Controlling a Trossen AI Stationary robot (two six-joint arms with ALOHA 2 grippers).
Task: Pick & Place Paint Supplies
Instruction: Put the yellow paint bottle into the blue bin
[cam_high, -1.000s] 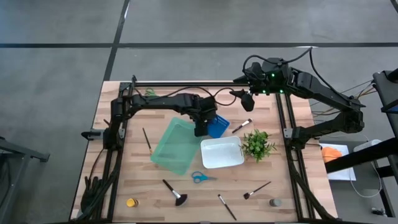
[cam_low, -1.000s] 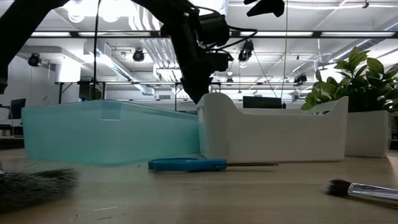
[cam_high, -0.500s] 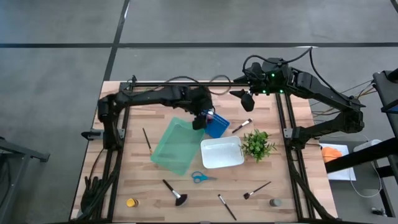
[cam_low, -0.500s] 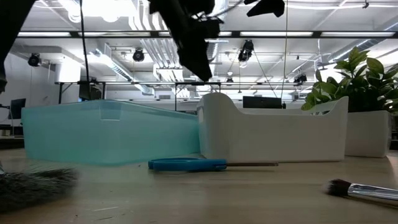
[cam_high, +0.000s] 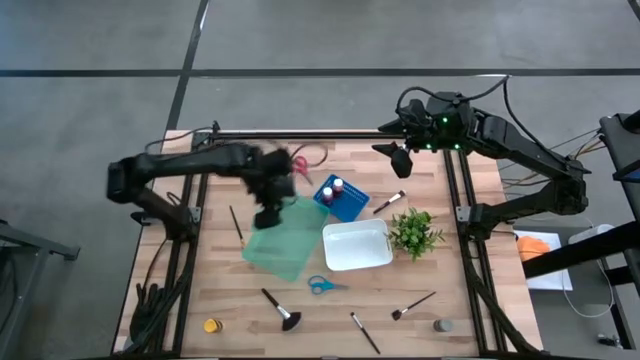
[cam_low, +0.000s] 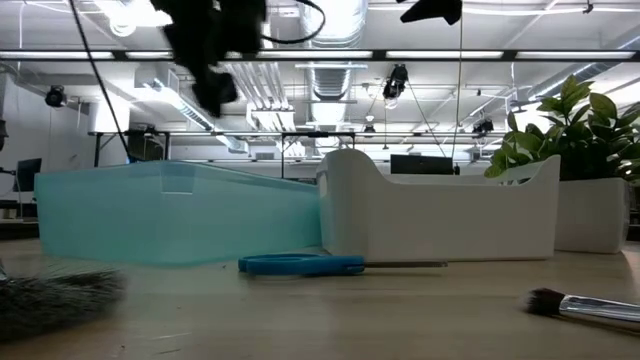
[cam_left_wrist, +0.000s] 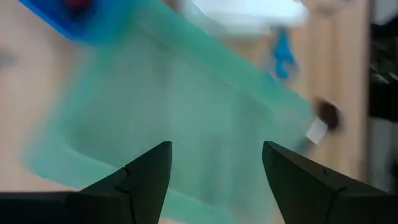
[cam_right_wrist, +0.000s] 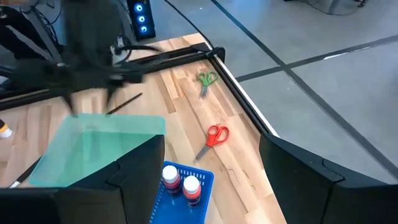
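The left gripper (cam_high: 268, 212) has swung away from the blue basket (cam_high: 340, 199), leaving two paint bottles (cam_high: 331, 188) standing in it, and now hangs empty above the teal bin (cam_high: 287, 238), jaws apart. The right gripper (cam_high: 400, 160) waits, jaws spread. Next likely target: the yellow-orange paint bottle at the front left.

The table (cam_high: 440, 330) is showing pale, matt planked wood. The teal bin (cam_high: 285, 235) is looking like translucent, smooth plastic, and the white bin (cam_high: 357, 245) like glossy opaque plastic.
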